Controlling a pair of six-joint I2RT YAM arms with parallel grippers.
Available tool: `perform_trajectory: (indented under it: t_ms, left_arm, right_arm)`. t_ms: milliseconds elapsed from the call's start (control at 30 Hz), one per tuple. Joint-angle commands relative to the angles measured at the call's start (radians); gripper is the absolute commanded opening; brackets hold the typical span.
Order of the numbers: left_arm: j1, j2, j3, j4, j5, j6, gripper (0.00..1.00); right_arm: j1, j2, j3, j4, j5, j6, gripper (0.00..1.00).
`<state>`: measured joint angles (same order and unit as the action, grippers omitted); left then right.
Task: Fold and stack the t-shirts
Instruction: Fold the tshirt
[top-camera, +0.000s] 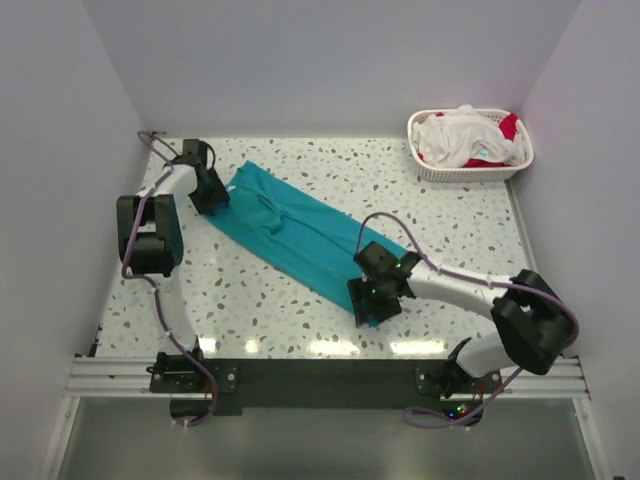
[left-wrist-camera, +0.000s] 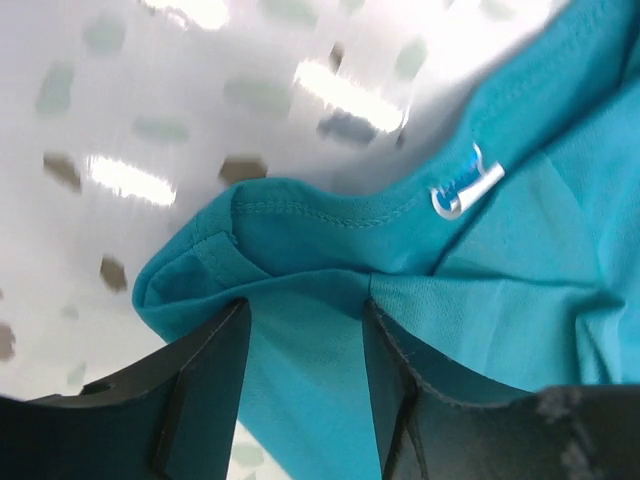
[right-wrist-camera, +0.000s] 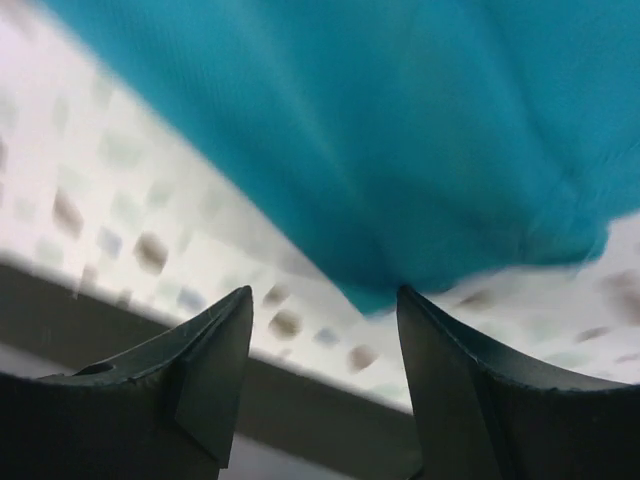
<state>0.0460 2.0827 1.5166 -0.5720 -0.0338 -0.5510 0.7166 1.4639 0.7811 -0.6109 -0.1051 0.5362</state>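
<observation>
A teal t-shirt (top-camera: 290, 235), folded into a long strip, lies slantwise across the table from upper left to lower right. My left gripper (top-camera: 213, 192) is at its upper-left end, by the neck. In the left wrist view this gripper (left-wrist-camera: 305, 310) stands open, and flat teal cloth (left-wrist-camera: 540, 260) with a white neck tag (left-wrist-camera: 465, 185) lies between and beyond the fingers. My right gripper (top-camera: 372, 300) is at the lower-right end. Its jaws (right-wrist-camera: 323, 295) are open and hold nothing, with the teal corner (right-wrist-camera: 400, 120) just past the tips. White (top-camera: 455, 135) and red (top-camera: 508, 127) t-shirts lie crumpled in the basket.
The white lattice basket (top-camera: 470, 175) stands at the table's far right corner. The speckled table (top-camera: 250, 310) ends at a metal rail (top-camera: 330, 375) in front, close below the right gripper. White walls enclose the left, back and right sides.
</observation>
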Motion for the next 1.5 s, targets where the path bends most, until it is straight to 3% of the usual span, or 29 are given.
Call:
perform_trajectory:
  t_ms: [0, 133, 333, 433, 633, 733, 800, 1067, 1200, 1467]
  left_arm:
    - [-0.023, 0.126, 0.163, -0.054, -0.086, 0.08, 0.55]
    - [-0.077, 0.235, 0.388, -0.104, -0.078, 0.099, 0.59]
    - [-0.13, 0.157, 0.444, -0.075, -0.129, 0.112, 0.75]
    - [-0.15, 0.07, 0.419, -0.075, -0.159, 0.111, 0.77]
    - [-0.21, -0.127, 0.207, -0.031, -0.19, 0.06, 0.78]
    - [-0.239, -0.17, 0.105, 0.0, -0.16, 0.031, 0.73]
    - [-0.256, -0.173, 0.062, 0.024, -0.147, 0.017, 0.73]
    - [-0.268, -0.023, 0.06, 0.043, -0.15, 0.019, 0.71]
    - [-0.273, 0.06, 0.079, 0.058, -0.143, 0.026, 0.71]
    - [-0.354, 0.271, 0.284, 0.038, -0.13, 0.094, 0.73]
  right_arm:
    - [0.206, -0.109, -0.062, -0.127, -0.09, 0.191, 0.63]
    - [0.296, -0.175, 0.052, -0.183, -0.058, 0.158, 0.66]
    - [0.267, -0.1, 0.294, -0.299, 0.245, -0.048, 0.68]
    - [0.192, -0.03, 0.325, -0.212, 0.213, -0.159, 0.68]
    - [0.06, 0.084, 0.354, -0.084, 0.191, -0.265, 0.67]
    - [0.032, 0.139, 0.357, -0.037, 0.186, -0.286, 0.52]
    - [0.021, 0.162, 0.354, -0.02, 0.185, -0.294, 0.52]
    - [0.017, 0.249, 0.317, 0.005, 0.183, -0.289, 0.5]
    - [0.026, 0.237, 0.25, -0.006, 0.11, -0.248, 0.5]
    - [0.201, 0.19, 0.149, -0.003, 0.028, -0.098, 0.51]
